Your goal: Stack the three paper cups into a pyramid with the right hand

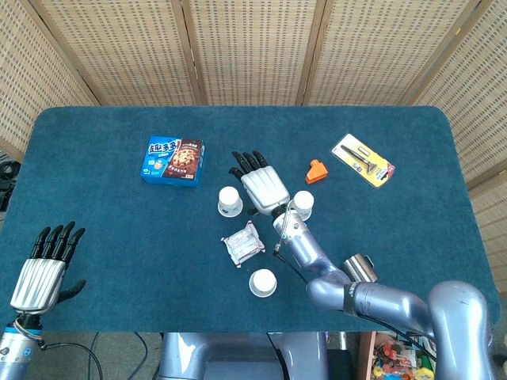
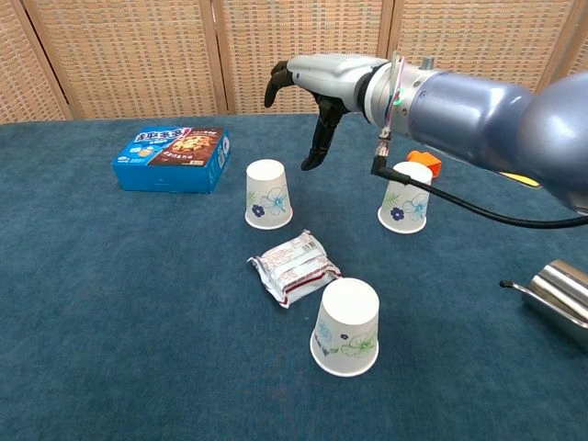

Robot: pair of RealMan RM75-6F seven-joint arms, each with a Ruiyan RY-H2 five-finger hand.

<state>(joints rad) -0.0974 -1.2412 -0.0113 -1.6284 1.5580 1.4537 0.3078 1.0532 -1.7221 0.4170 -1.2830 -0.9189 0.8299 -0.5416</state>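
Note:
Three white paper cups with flower prints stand upside down on the blue table. One cup [image 1: 230, 201] [image 2: 267, 194] is at centre left, another cup [image 1: 303, 203] [image 2: 405, 198] at centre right, and the third cup [image 1: 262, 283] [image 2: 346, 327] nearest the front. My right hand [image 1: 259, 183] [image 2: 317, 92] hovers open above the table between the two far cups, just right of the left one, holding nothing. My left hand [image 1: 46, 263] hovers open at the table's front left corner, far from the cups.
A silver snack packet [image 1: 242, 243] [image 2: 294, 267] lies between the cups. A blue biscuit box [image 1: 173, 159] [image 2: 172, 158] sits at the back left. An orange piece [image 1: 316, 170] [image 2: 424, 162] and a carded tool [image 1: 363, 160] [image 2: 497, 157] lie at the back right.

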